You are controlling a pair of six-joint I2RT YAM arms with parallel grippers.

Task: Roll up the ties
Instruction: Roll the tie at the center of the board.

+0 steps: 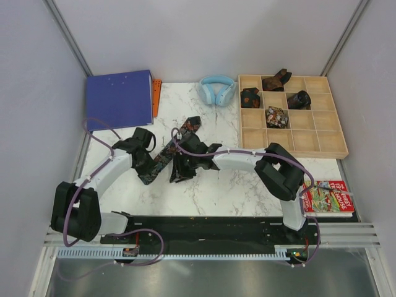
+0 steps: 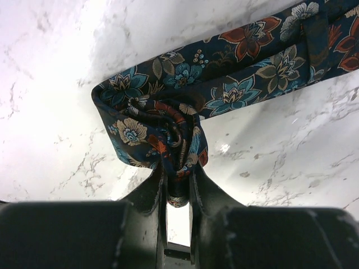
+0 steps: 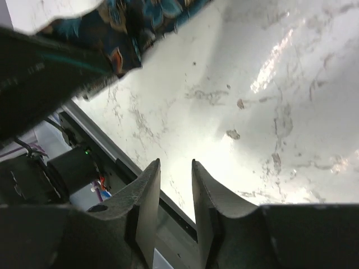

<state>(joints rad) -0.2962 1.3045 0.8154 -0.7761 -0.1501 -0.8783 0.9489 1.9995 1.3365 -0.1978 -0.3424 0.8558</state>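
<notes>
A long floral tie (image 1: 176,141) lies diagonally on the marble table. In the left wrist view its near end (image 2: 162,126) is curled into a loose roll, and the rest of the strip runs off to the right. My left gripper (image 2: 178,175) is shut on that rolled end; it also shows in the top view (image 1: 148,172). My right gripper (image 1: 179,172) hovers just right of the tie, with its jaws slightly apart and empty (image 3: 175,163). The tie (image 3: 129,22) crosses that view's top left. Several rolled ties (image 1: 276,116) sit in the wooden tray (image 1: 322,143).
A blue binder (image 1: 119,99) with an orange item (image 1: 156,96) beside it lies at the back left. Light-blue headphones (image 1: 217,90) lie at the back centre. A colourful book (image 1: 328,198) lies at the near right, by the right arm's base.
</notes>
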